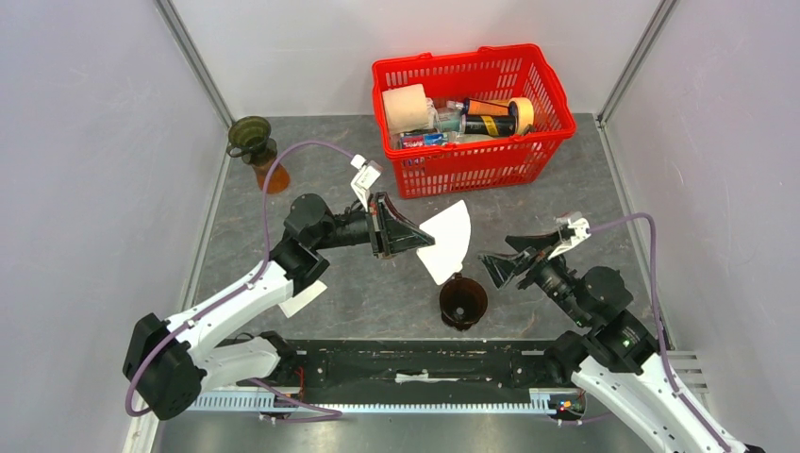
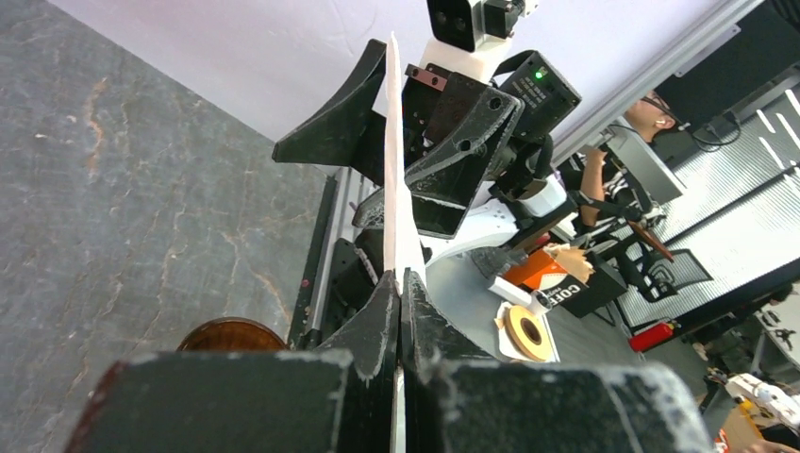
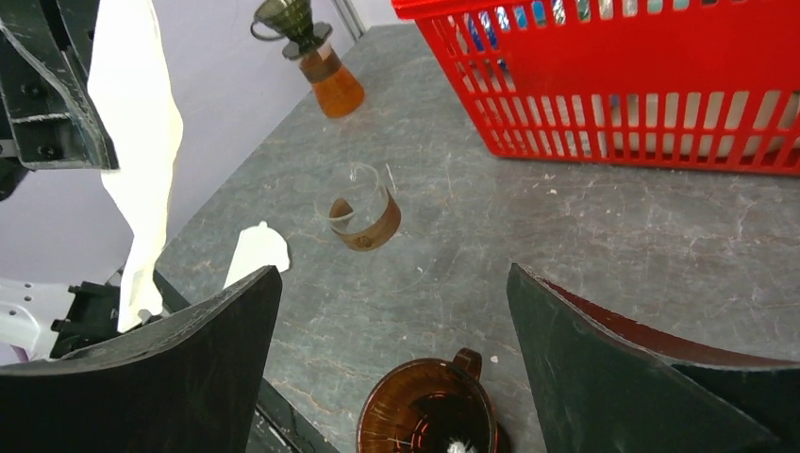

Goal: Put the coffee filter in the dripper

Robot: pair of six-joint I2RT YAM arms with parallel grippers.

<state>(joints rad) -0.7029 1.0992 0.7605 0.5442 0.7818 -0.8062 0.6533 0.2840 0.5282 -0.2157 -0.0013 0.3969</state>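
The left gripper (image 1: 422,236) is clamped tight on the coffee filter (image 1: 448,241), its two fingers (image 2: 377,321) pressed flat against the white paper, which the left wrist view shows edge-on, standing straight up from between them. The filter hangs in the air over the middle of the table (image 1: 377,293), held by one side, with its lower corner pointing down toward the brown dripper (image 1: 463,302). It is not in the dripper. The dripper sits upright on the table near the front edge, between the two arms, handle toward the back. The right gripper (image 1: 509,257) is spread wide and holds nothing. It hovers just to the right of the filter and above the dripper, which shows between its fingers (image 3: 189,377) in the right wrist view. A second piece of white paper (image 1: 302,300) lies on the table beside the left arm. A red basket (image 1: 472,156) with bottles and rolls stands at the back, and a glass jug with a green funnel (image 1: 255,151) at the back left.
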